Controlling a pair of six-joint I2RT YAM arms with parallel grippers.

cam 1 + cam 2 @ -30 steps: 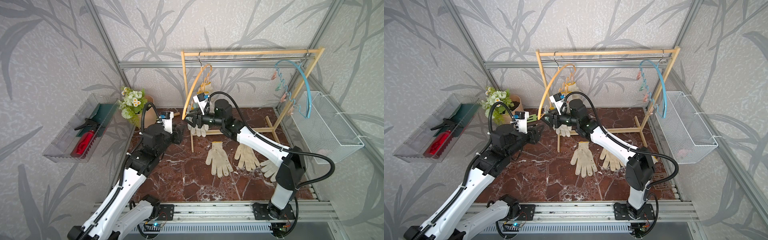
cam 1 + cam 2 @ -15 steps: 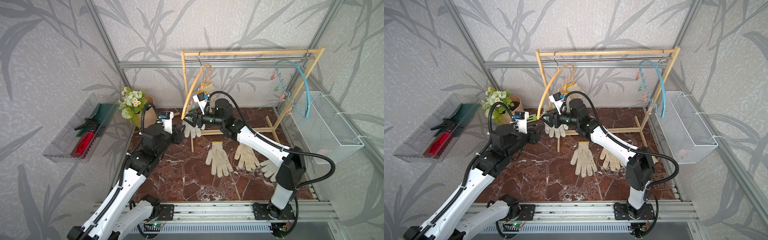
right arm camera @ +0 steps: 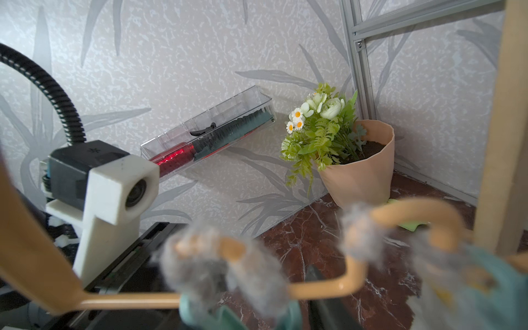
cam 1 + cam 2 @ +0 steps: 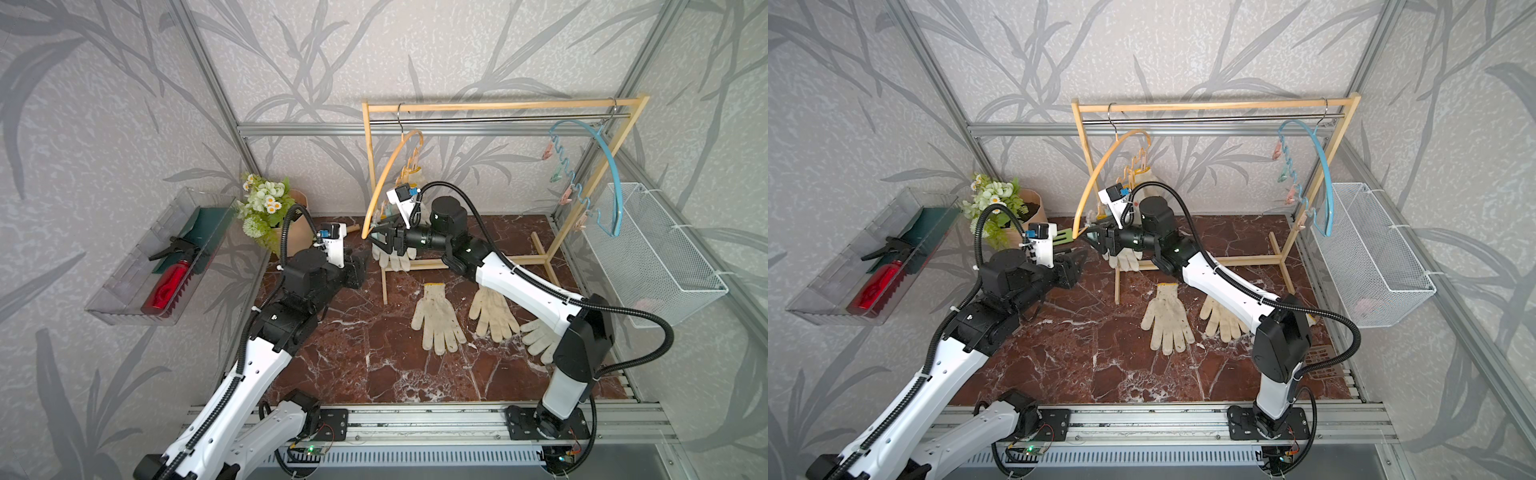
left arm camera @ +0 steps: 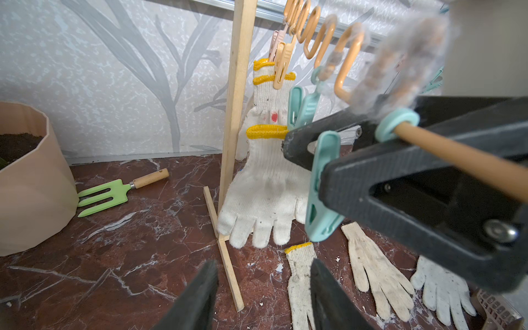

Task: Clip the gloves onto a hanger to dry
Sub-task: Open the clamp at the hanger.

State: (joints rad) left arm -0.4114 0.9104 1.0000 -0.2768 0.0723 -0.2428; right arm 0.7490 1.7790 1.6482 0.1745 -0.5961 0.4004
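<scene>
Clear wall tray: mounted on the left wall, off the tabletop. It holds a red spray bottle and a dark green item.
Flower pot: beige, in the back left corner, with soil and green-and-white flowers.
Garden fork: green head, wooden handle. It lies flat on the tabletop just beside the pot.
Left hand: raised well above the tabletop, left of the rack post and facing the hanging gloves. Its fingers stand moderately apart with nothing between them.
Wooden rack: stands at the back and carries a metal rail under its top bar.
Orange hanger: hooked at the rail's left end, swung at a slant, with its lower end at the right hand.
Right hand: raised beside the rack post. It is clamped on a teal clothes peg whose ring rides on the hanger's rod.
Hanging gloves: off-white with yellow cuffs, fingers down, beside the post. One is clipped at the cuff by an orange peg. A lower one has its cuff end hidden behind the right hand, so its fastening cannot be told.
Loose gloves: three lie flat on the tabletop, right of the post. The rightmost is partly under the right arm.
Blue hanger: at the rail's right end, with pink and teal pegs.
Wire basket: white, on the right wall.
</scene>
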